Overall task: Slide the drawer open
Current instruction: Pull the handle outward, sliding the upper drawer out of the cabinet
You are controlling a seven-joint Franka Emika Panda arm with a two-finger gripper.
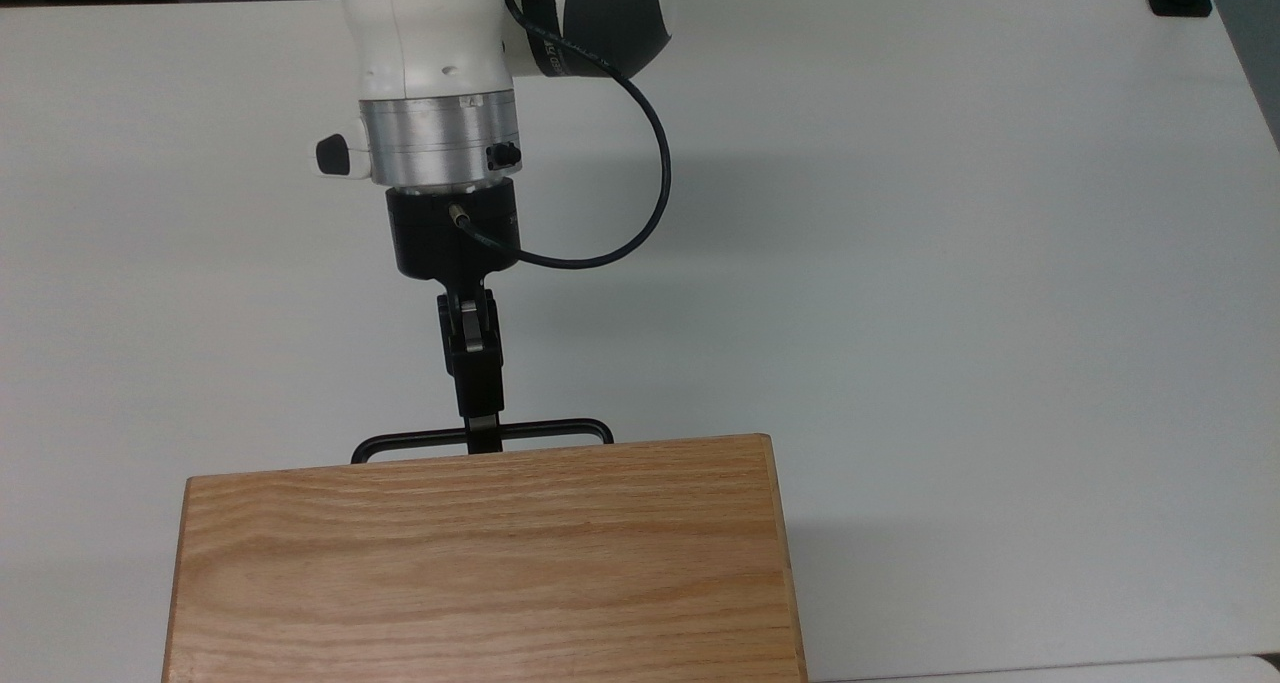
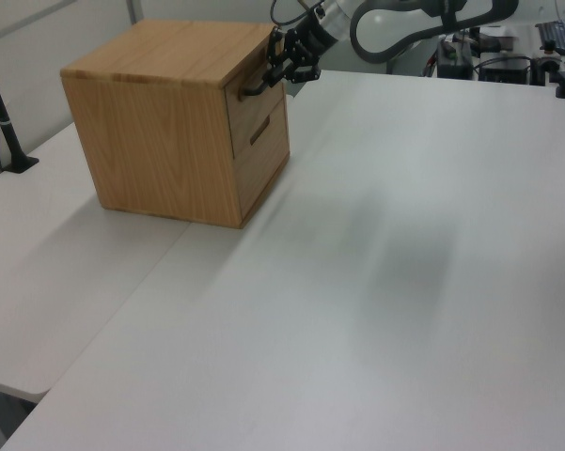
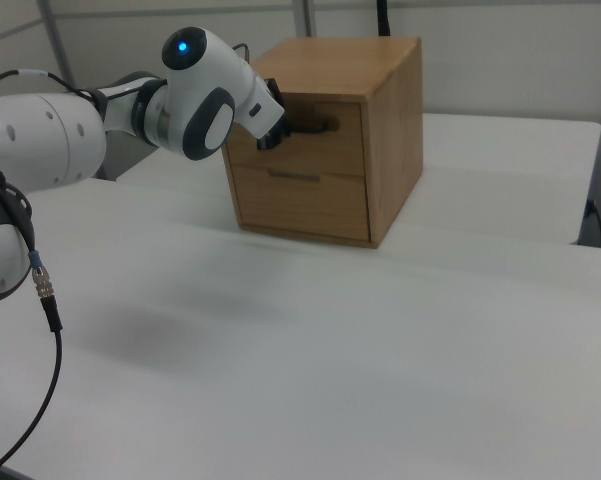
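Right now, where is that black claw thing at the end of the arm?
The gripper is at the black handle of the top drawer, just left of the bar's middle in the top view, in front of the cabinet.

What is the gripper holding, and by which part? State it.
The gripper is at the top drawer's black bar handle, near its middle; it is gripping it.

Oak-grain wood cabinet w/ matt finish, thin black metal handle, smooth matt white table
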